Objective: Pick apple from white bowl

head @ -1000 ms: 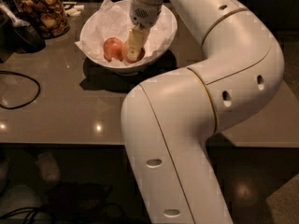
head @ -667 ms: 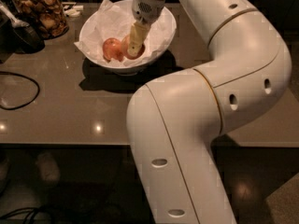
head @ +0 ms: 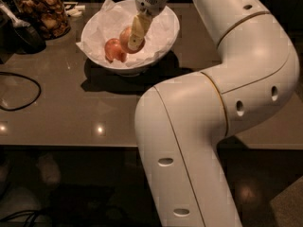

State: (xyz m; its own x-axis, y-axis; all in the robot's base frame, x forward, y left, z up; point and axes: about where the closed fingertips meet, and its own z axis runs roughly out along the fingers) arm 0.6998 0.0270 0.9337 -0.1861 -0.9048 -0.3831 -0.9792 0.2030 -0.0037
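Note:
The white bowl (head: 171, 21) stands at the back of the table, lined with crumpled white paper. My gripper (head: 136, 36) reaches down into it from above. Its tan fingers (head: 138, 28) are shut on the orange-tan apple (head: 126, 38), which sits a little above the paper, partly hidden behind a finger. A redder, pinker apple (head: 113, 50) lies in the bowl just to the left of it, touching or nearly touching.
A glass jar of brown snacks (head: 45, 11) stands at the back left beside a dark object (head: 21, 32). A black cable (head: 21, 96) loops on the brown table (head: 71, 117) at left. My white arm (head: 213, 108) fills the right and foreground.
The gripper has risen a little within the bowl, and the orange-tan apple now shows between its fingers, above where it lay. The redder apple has stayed in place.

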